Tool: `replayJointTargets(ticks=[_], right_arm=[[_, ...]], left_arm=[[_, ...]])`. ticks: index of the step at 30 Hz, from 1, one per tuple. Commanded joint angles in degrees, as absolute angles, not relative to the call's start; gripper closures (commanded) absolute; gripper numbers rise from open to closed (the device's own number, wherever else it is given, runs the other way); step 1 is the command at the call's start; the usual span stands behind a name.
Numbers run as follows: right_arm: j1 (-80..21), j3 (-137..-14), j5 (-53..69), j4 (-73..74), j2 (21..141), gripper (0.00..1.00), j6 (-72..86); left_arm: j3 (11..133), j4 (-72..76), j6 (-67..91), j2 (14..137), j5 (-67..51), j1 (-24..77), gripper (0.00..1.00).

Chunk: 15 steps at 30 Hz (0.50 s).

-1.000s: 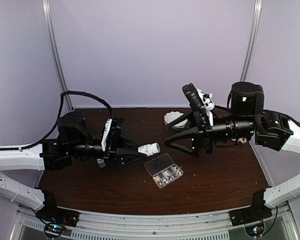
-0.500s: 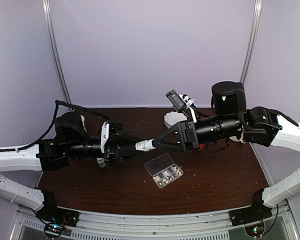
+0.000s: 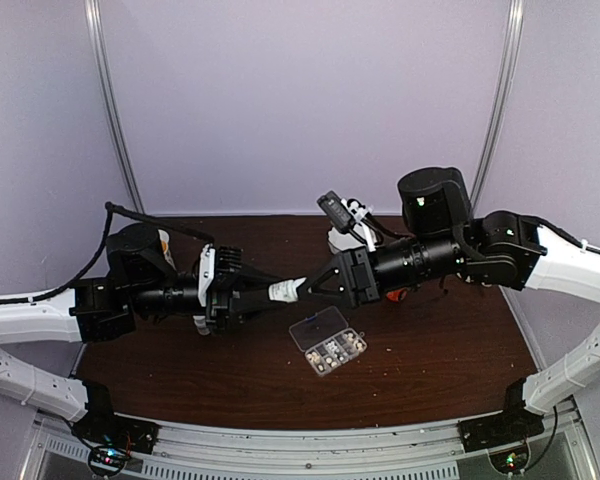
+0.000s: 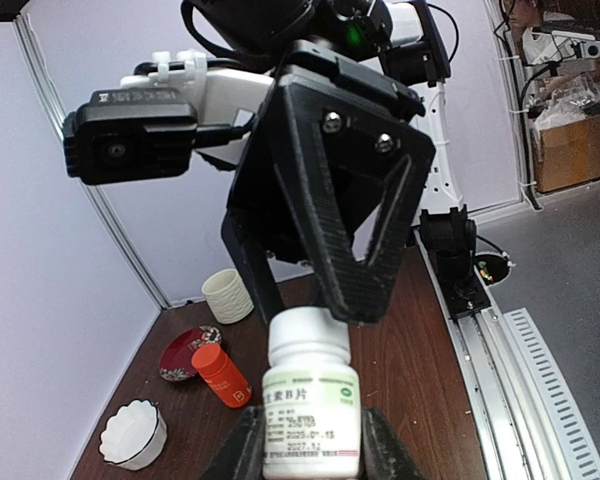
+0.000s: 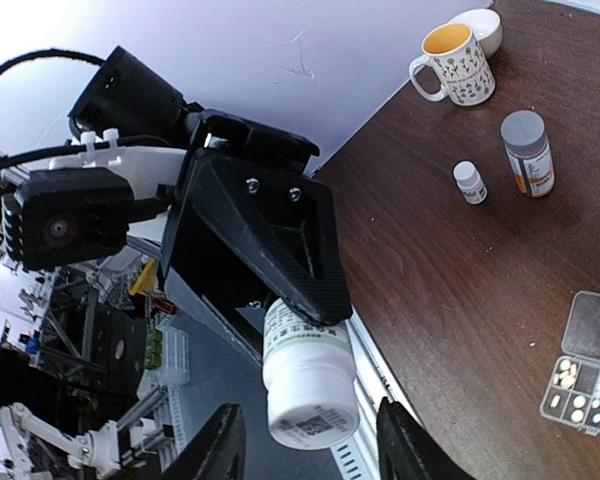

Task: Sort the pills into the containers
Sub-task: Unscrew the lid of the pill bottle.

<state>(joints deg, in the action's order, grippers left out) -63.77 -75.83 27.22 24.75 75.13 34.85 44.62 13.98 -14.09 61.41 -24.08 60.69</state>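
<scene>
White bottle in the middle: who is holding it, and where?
The left gripper holds the white bottle by its lower body. The right gripper has its fingers either side of the other end, gaps showing, not gripping.

White bottle (image 4: 311,405) between the pincers is showing a white cap and a white label with green and black print. Left pincer (image 4: 310,455) and right pincer (image 5: 310,410) are both showing matt black. Below them the table (image 5: 450,280) is showing dark red-brown wood. Beyond the right pincer, an orange vial (image 4: 223,375) is wearing a red-orange cap and a bowl (image 4: 133,435) is showing plain white. Beyond the left pincer, a mug (image 5: 455,70) is showing white with small dark print and a yellow inside; whitish pills (image 5: 578,385) are sitting in the clear container (image 5: 592,320).
</scene>
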Motion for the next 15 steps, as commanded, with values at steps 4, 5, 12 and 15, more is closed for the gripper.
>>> replayJointTargets(ticks=[4, 5, 12, 15], right_arm=[[-63.7, -77.4, 27.7, 24.1, 75.2, 0.68, 35.1], [-63.6, -77.3, 27.8, 24.1, 75.3, 0.70, 35.1], [-63.6, -77.4, 28.2, 24.0, 75.8, 0.69, 34.9], [-63.7, -77.6, 28.3, 23.9, 75.9, 0.80, 34.1]], left_arm=[[44.5, 15.7, -14.9, 60.5, -24.6, 60.6, 1.00], [44.5, 15.7, -14.9, 60.6, -24.7, 60.6, 1.00], [44.4, 15.7, -14.9, 60.5, -24.8, 60.6, 1.00], [44.3, 15.8, -14.7, 60.5, -24.9, 60.6, 1.00]])
